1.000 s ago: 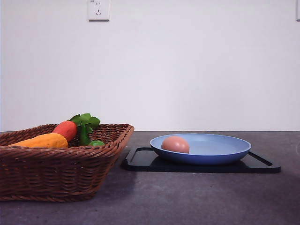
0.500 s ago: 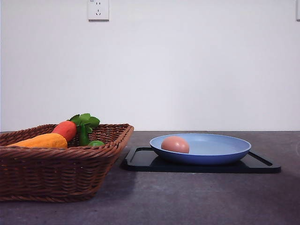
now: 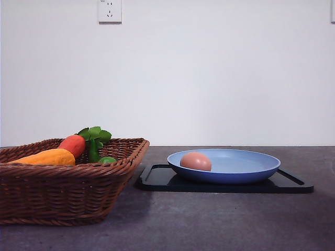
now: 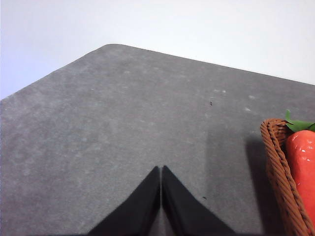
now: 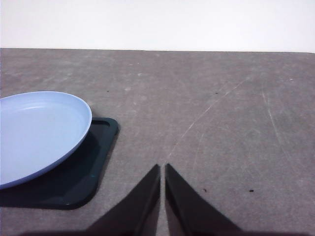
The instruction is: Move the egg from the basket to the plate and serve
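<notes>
Nothing has shifted over the last second: the egg [image 3: 196, 161] rests in the plate [image 3: 246, 170] on its black tray [image 3: 157, 179], well clear of both empty, closed jaws over bare tabletop [image 5: 221, 123], so the serving looks finished.

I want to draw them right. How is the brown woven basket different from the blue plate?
The dark-brown woven wicker basket has tall flared sides; the round light-blue plate is shallow and smooth. The basket holds orange and red vegetables with green leaves; the plate holds one small pinkish-brown egg. The basket sits straight on the grey table; the plate rests on a flat black tray. Both are open on top.
</notes>
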